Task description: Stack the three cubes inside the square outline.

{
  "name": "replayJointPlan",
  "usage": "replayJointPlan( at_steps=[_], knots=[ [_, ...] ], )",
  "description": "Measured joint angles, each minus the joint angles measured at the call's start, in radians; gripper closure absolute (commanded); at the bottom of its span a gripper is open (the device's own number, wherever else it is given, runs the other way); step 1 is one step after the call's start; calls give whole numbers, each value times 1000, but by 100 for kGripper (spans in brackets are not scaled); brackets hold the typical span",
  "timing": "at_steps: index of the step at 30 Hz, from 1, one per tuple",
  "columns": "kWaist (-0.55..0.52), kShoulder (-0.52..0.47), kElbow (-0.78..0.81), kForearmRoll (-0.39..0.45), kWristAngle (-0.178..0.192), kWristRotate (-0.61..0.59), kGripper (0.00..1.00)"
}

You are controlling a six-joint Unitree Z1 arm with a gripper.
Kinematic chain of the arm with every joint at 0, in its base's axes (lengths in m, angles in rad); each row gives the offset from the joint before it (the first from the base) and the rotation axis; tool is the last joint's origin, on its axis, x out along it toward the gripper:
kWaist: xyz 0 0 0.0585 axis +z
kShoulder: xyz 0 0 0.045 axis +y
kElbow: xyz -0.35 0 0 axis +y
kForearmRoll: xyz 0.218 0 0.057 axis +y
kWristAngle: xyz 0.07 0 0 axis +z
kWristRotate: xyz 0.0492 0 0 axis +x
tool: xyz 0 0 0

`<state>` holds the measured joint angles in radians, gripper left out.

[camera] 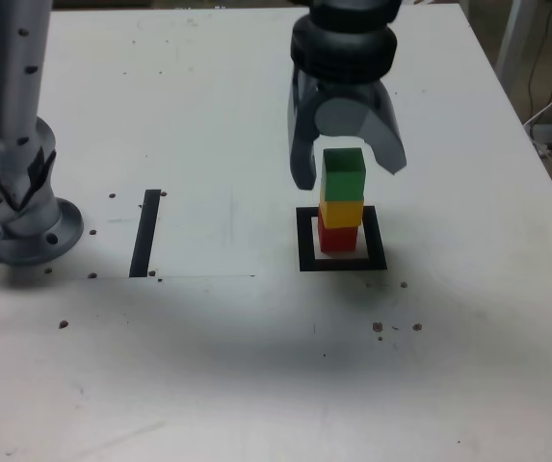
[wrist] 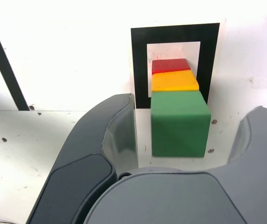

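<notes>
Three cubes (camera: 341, 199) stacked inside square outline (camera: 306, 239); fingers (camera: 302, 154) spread, clear.

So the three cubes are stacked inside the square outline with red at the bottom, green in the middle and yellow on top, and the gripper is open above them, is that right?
Not quite: the exterior view shows the yellow cube in the middle and the green cube on top. The red cube is at the bottom, inside the square outline, and the gripper is open around the top.

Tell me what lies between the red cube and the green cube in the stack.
The yellow cube lies between them: it sits on the red cube and carries the green cube. Both views show this order, inside the square outline.
</notes>
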<state>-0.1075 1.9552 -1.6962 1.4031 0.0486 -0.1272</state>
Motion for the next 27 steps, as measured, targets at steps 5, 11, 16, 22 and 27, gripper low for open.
replayJointPlan(
  at_steps=[5,11,16,22,27],
  knots=[
    [0,-62,12,6,-7,6,0],
    [-1,-172,116,7,-23,18,0],
    [-1,-247,237,7,-30,20,0],
    [-2,-343,435,-43,-30,31,0],
    [-2,-404,599,-86,-28,44,0]
  ],
)
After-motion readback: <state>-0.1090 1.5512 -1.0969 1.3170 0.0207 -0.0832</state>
